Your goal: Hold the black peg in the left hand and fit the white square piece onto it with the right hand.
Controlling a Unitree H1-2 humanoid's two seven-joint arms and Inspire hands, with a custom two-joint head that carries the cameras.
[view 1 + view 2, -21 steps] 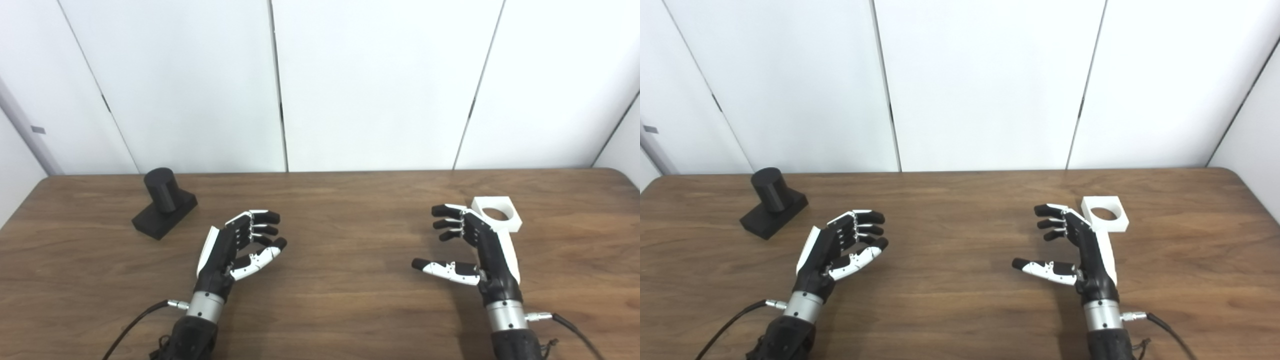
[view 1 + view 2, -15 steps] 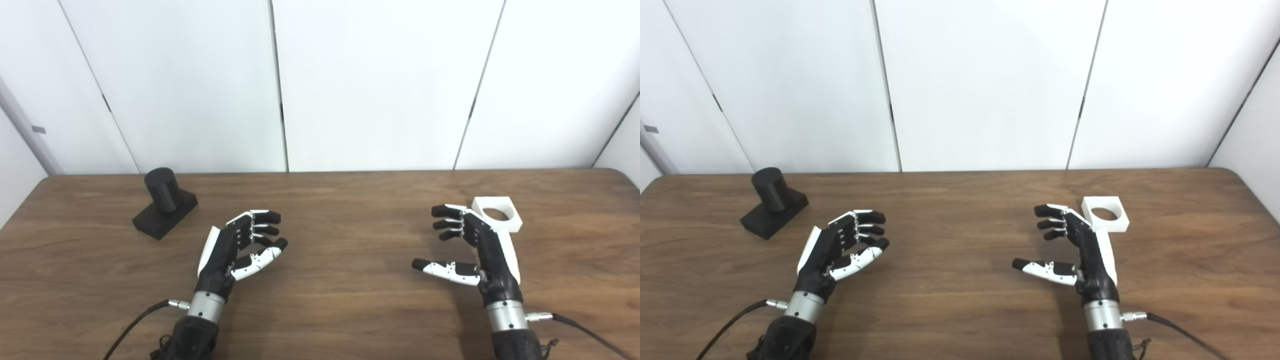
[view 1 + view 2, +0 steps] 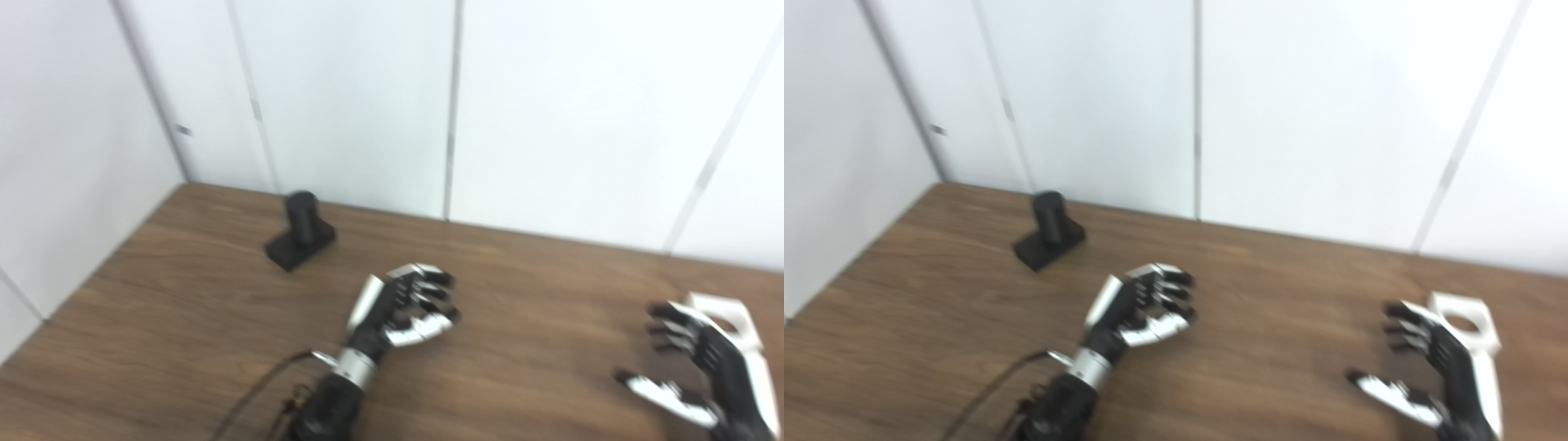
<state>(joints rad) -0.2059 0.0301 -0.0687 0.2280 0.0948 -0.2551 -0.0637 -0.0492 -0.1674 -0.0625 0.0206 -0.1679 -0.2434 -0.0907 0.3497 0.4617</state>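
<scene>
Both views are motion-blurred and tilted, so fine detail is soft, but the layout reads fine.

The left hand (image 3: 401, 306) sits over the middle of the wooden table (image 3: 184, 318), forearm coming up from the bottom edge and angling up and to the right. It's turned on its side with the white back plate facing left and the palm facing right. The fingers are curled loosely with gaps between them, the thumb lies underneath pointing right, and nothing is in the grasp. A dark cable trails off the wrist toward the bottom edge.

The right hand (image 3: 1433, 373) is down in the lower right corner, partly cut off by the frame. It mirrors the other one: palm facing left, fingers bent but spread apart, thumb stuck out low and to the left. It's holding nothing too.

The black peg (image 3: 302, 215) stands upright on its black block base, back near the far left part of the table, close to the wall panels (image 3: 367, 92). It's well apart from the left hand, up and to the left of it.

The white square piece (image 3: 1462, 320) with the round hole lies flat on the table just behind the right hand's fingers. From these angles I can't tell whether the back of the hand touches it or just overlaps it.
</scene>
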